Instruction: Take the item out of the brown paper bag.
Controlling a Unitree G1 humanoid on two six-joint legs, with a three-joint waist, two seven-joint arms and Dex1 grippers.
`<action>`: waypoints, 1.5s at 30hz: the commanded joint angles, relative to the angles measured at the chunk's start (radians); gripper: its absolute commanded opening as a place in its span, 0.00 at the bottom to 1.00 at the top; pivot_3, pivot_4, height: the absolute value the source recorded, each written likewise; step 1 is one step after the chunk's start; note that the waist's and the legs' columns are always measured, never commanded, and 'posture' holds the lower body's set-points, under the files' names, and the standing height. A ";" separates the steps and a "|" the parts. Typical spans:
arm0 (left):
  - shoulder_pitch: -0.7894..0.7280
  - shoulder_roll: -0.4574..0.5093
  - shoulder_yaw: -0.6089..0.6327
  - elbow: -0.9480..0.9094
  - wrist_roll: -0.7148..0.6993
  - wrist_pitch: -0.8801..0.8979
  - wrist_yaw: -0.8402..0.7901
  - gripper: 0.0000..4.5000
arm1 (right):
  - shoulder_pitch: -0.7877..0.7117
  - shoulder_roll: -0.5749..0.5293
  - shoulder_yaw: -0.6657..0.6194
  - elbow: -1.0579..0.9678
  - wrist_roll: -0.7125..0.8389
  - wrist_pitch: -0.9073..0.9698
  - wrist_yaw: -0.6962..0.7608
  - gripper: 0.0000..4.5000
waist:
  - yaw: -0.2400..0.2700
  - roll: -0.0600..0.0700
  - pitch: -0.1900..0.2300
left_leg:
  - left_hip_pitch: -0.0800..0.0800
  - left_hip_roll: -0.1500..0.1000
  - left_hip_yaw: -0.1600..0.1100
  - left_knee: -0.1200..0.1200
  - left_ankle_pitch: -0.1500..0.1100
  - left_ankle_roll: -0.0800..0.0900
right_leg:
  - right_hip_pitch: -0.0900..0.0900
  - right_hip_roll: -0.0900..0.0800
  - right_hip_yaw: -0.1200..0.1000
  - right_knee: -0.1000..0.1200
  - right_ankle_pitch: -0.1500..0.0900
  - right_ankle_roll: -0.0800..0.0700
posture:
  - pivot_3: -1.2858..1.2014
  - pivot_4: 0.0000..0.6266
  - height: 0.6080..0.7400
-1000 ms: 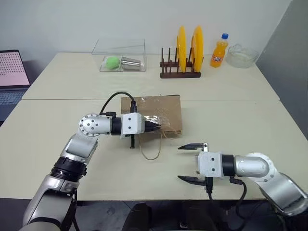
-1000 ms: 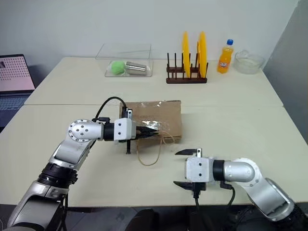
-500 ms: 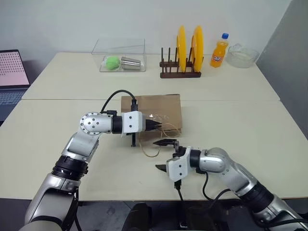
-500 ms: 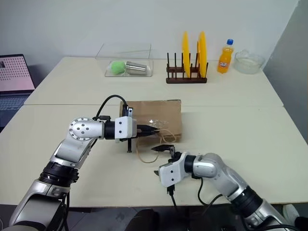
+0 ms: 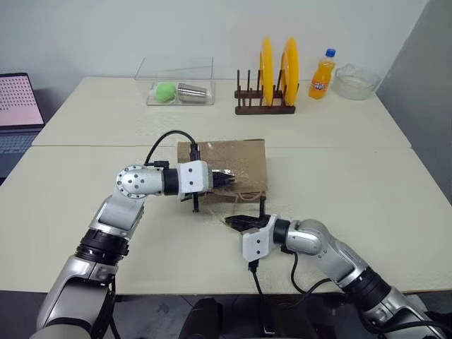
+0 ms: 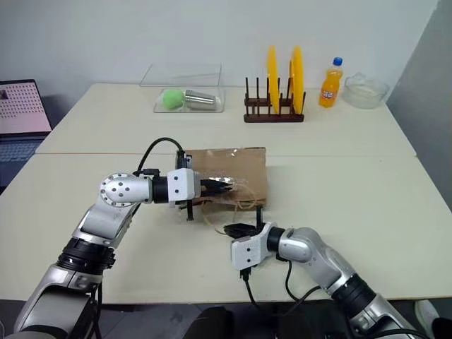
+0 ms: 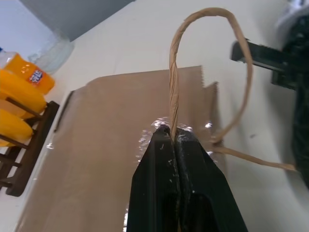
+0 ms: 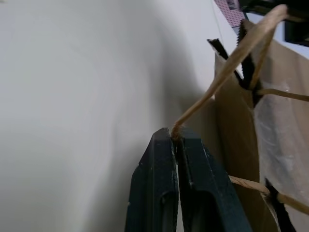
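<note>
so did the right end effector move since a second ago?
Yes. The right end effector swung left and toward the brown paper bag, from the table's near edge, and shut on a cord handle.

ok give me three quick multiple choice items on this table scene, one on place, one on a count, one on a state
1. Where does the crinkled brown paper bag lie?
A. inside the clear plastic box
B. flat on the near table, before the dark wooden plate rack
C. on the laptop

2. How many round yellow plates stand in the dark wooden plate rack?
A. two
B. four
C. none

3. What is the state of the right gripper?
A. wide open above the bag
B. shut on a bottle
C. fingers shut on a thin tan cord handle

Key: 1 B, the bag lies nearer the robot than the rack; 2 A, two discs stand upright; 3 C, the right wrist view shows the cord pinched between the tips.
</note>
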 commanded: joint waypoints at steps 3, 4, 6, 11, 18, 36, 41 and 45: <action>-0.115 -0.037 0.078 -0.040 -0.073 0.169 0.057 0.00 | 0.029 -0.018 0.021 -0.002 -0.013 -0.027 0.033 0.01 | -0.001 0.000 0.000 | 0.000 0.000 0.000 0.000 0.000 0.000 | 0.000 0.000 0.000 0.000 -0.001 0.002 | 0.52 0.24 1.00; -0.130 -0.041 0.085 -0.039 -0.079 0.195 0.062 0.00 | 0.031 -0.019 0.022 -0.002 -0.014 -0.027 0.033 0.01 | -0.001 0.000 0.000 | 0.000 0.000 0.000 0.000 0.000 0.000 | 0.000 0.000 0.000 0.000 -0.001 0.002 | 0.52 0.24 1.00; -0.162 -0.045 0.096 -0.029 -0.087 0.238 0.073 0.00 | 0.034 -0.018 0.023 -0.002 -0.018 -0.025 0.032 0.01 | -0.002 0.000 0.000 | 0.000 0.000 0.000 0.000 0.000 0.000 | 0.000 0.000 0.000 0.001 -0.001 0.002 | 0.52 0.24 1.00; -0.243 -0.059 0.130 -0.007 -0.105 0.350 0.113 0.00 | 0.036 -0.021 0.029 -0.002 -0.029 -0.027 0.043 0.01 | -0.002 0.000 0.000 | 0.000 0.000 0.000 0.000 0.000 0.000 | 0.000 0.000 0.000 0.001 -0.001 0.002 | 0.52 0.24 1.00; -0.292 -0.051 0.147 -0.005 -0.108 0.404 0.118 0.00 | 0.039 -0.030 0.030 -0.002 -0.032 -0.035 0.063 0.01 | -0.003 -0.002 -0.001 | 0.001 0.000 0.000 0.000 0.000 0.000 | 0.000 0.000 0.000 0.001 -0.001 0.002 | 0.52 0.24 1.00; -0.281 0.017 0.158 -0.060 -0.203 0.468 -0.043 0.00 | 0.082 -0.128 -0.146 -0.315 0.360 0.201 0.329 0.46 | -0.003 -0.002 -0.001 | 0.000 0.000 0.000 0.001 0.000 -0.001 | 0.000 0.000 0.000 0.001 -0.001 0.002 | 0.52 0.24 1.00; -0.276 0.021 0.152 -0.059 -0.205 0.465 -0.051 0.00 | 0.078 -0.270 -0.311 -0.557 0.741 0.515 0.477 0.46 | -0.001 -0.002 0.000 | 0.000 0.000 -0.001 0.001 0.000 0.000 | 0.000 0.000 0.000 0.000 -0.001 0.002 | 0.52 0.24 1.00; -0.272 0.020 0.151 -0.046 -0.199 0.454 -0.055 0.00 | -0.029 -0.259 -0.362 -0.592 0.875 0.732 0.437 0.46 | -0.007 -0.002 0.000 | 0.000 0.000 -0.001 0.001 0.000 0.000 | 0.000 0.000 0.000 0.001 -0.001 0.002 | 0.52 0.24 1.00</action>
